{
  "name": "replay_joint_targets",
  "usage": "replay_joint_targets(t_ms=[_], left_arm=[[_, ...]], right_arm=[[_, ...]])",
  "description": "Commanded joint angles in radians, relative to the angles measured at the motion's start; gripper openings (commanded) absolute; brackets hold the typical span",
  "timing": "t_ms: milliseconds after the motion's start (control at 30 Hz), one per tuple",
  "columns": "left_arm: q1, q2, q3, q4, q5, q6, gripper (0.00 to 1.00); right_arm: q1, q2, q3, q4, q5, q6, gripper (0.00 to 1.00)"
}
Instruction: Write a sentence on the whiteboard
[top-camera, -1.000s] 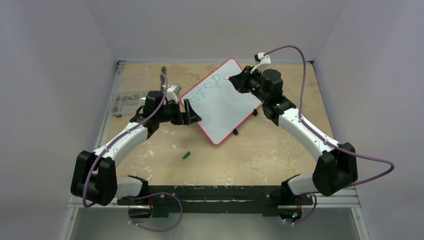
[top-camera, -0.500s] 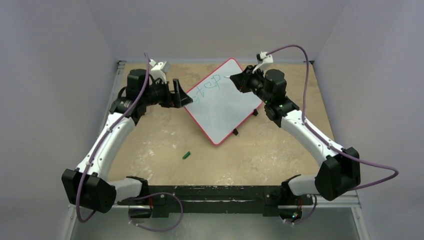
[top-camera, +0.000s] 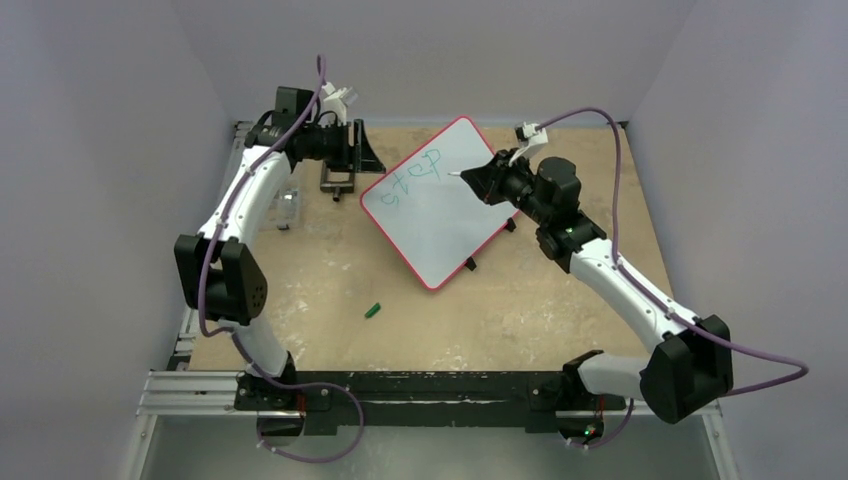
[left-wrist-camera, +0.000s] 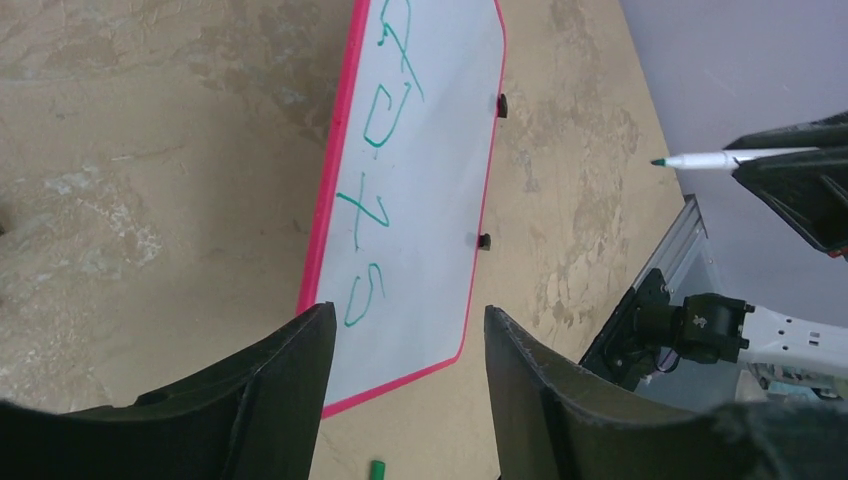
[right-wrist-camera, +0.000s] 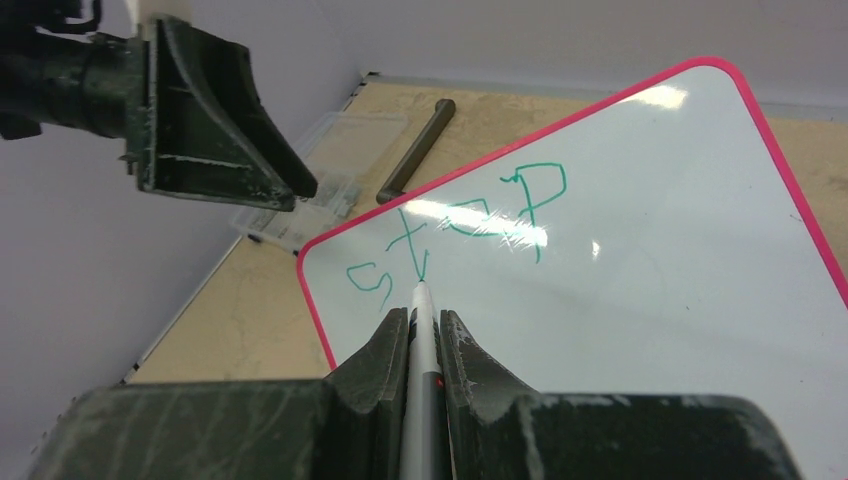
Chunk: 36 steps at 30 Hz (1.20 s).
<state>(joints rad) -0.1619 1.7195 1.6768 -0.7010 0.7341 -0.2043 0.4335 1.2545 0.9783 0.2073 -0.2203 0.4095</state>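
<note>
Mid-table, set diagonally: flat white red-rimmed whiteboard (top-camera: 440, 215), green handwritten "step" (top-camera: 413, 175) near its far-left edge. Right gripper (right-wrist-camera: 424, 318) clamped on white marker pen (right-wrist-camera: 423, 385), tip over the board. Left gripper (left-wrist-camera: 408, 312) partly open, empty, far left.

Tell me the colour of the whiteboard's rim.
The rim of the whiteboard is bright red-pink; the left wrist view shows it best.
</note>
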Motion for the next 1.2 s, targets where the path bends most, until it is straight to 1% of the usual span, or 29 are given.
replay_joint_targets(t_ms=[0,167,267,400,500,733,967,1167], left_arm=[[0.033,0.071,0.094,-0.018,0.108,0.034,0.54],[0.038,0.157,0.162,-0.059,0.140,0.064,0.50],[0.038,0.181,0.160,-0.060,0.156,0.068,0.46],[0.039,0.221,0.158,-0.082,0.148,0.092,0.46],[0.040,0.252,0.159,-0.084,0.170,0.096,0.44],[0.040,0.282,0.167,-0.087,0.209,0.098,0.42],[0.039,0.308,0.168,-0.093,0.273,0.104,0.35],[0.037,0.324,0.167,-0.111,0.280,0.117,0.33]], right_arm=[[0.004,-0.051,-0.019,0.027,-0.036,0.008,0.00],[0.003,-0.050,-0.021,0.023,-0.068,0.022,0.00],[0.004,-0.048,-0.018,0.019,-0.073,0.022,0.00],[0.004,-0.044,-0.015,0.013,-0.080,0.020,0.00],[0.004,-0.044,-0.014,0.009,-0.083,0.019,0.00],[0.003,-0.043,-0.017,0.007,-0.102,0.018,0.00],[0.002,-0.040,-0.035,0.024,-0.164,0.031,0.00],[0.002,-0.049,-0.054,0.030,-0.181,0.037,0.00]])
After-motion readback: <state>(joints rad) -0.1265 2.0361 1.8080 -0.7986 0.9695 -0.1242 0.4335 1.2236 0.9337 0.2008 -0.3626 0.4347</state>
